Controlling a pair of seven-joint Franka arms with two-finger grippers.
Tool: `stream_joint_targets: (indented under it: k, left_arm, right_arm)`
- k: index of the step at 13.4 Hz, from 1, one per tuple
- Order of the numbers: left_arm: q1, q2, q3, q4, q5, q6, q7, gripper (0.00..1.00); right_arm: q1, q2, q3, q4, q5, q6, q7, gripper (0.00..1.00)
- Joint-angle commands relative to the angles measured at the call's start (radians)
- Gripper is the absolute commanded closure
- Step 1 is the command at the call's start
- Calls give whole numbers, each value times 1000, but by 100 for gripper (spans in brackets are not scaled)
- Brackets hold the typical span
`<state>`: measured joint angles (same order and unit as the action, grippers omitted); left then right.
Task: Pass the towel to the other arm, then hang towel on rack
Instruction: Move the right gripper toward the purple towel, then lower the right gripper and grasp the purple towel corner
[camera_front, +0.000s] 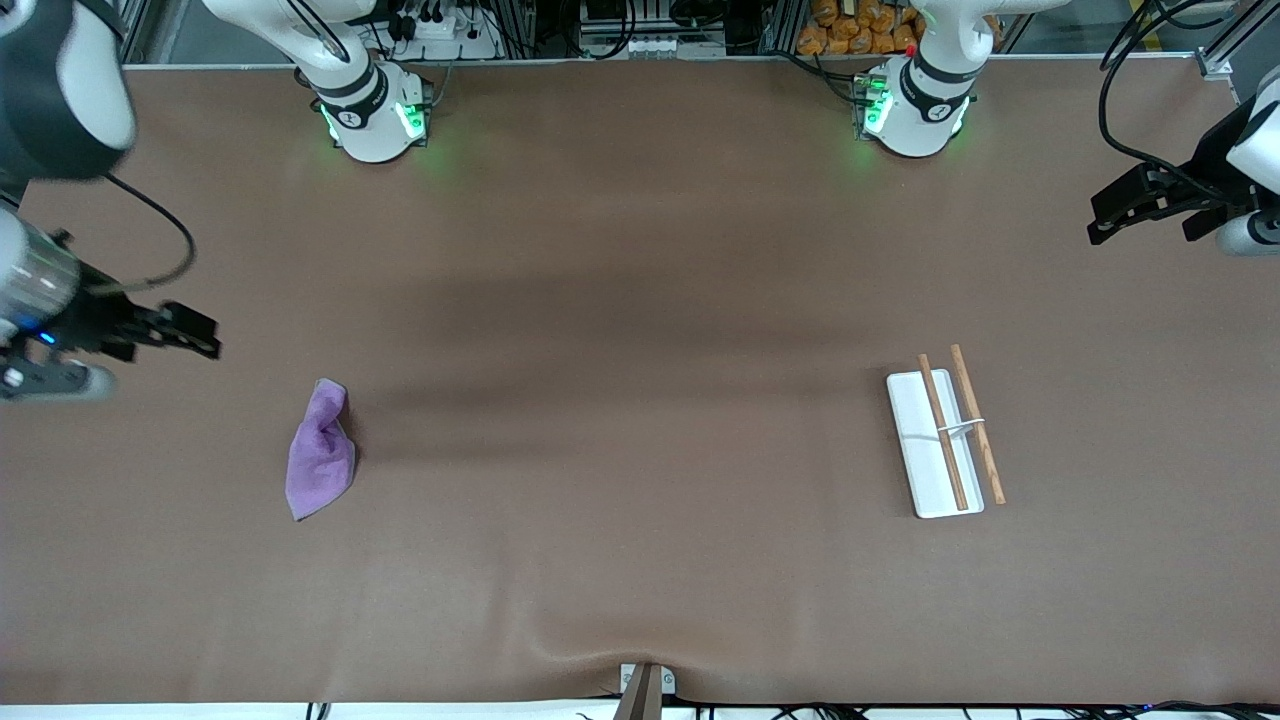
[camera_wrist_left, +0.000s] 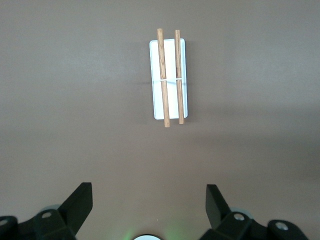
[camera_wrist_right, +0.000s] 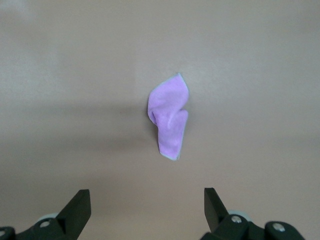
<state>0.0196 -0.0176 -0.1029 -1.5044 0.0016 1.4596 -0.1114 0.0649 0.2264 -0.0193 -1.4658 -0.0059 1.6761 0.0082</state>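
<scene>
The right gripper (camera_front: 205, 335), black and two-fingered, is held in the air over the brown table covering (camera_front: 640, 560) at the right arm's end, at about nine o'clock in the front view. Its fingers (camera_wrist_right: 77, 210) are spread wide and nothing is grasped between them.

The small soft purple microfibre towel (camera_front: 320, 452) with thin grey edging is seen crumpled on the table, at roughly five o'clock from that gripper and apart from it. In the right wrist view the towel (camera_wrist_right: 170, 116) is shown folded over itself; how many layers are bunched there cannot be told.

The rack (camera_front: 945, 430), a white rectangular base carrying two thin parallel wooden rods joined by a white crosspiece, is set toward the left arm's end, well apart from the towel. One rod appears to overhang the base's edge.

The left gripper (camera_front: 1105, 222) is held aloft at about two o'clock in the front view, over the table's left-arm end. Its fingers (camera_wrist_left: 80, 202) are likewise released and empty, with the rack (camera_wrist_left: 168, 75) seen between them farther off.
</scene>
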Motion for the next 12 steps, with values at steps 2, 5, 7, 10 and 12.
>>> stream_joint_targets:
  k: [2, 5, 7, 10, 12]
  left_arm:
    - [-3, -10, 3, -10, -11, 2, 16, 0]
    - [-1, -4, 3, -8, -9, 10, 16, 0]
    - [-3, -4, 3, -8, -9, 13, 16, 0]
    - [-3, -4, 3, -8, -5, 13, 18, 0]
    - [-1, -2, 3, -8, -3, 13, 18, 0]
  right_arm:
    - [6, 54, -1, 10, -23, 40, -1, 0]
    - [12, 161, 1, 10, -26, 94, -16, 0]
    - [6, 229, -1, 2, -28, 94, -16, 0]
    - [-16, 342, -2, 2, -25, 125, -13, 0]
    - [-27, 413, -1, 2, -13, 184, -13, 0]
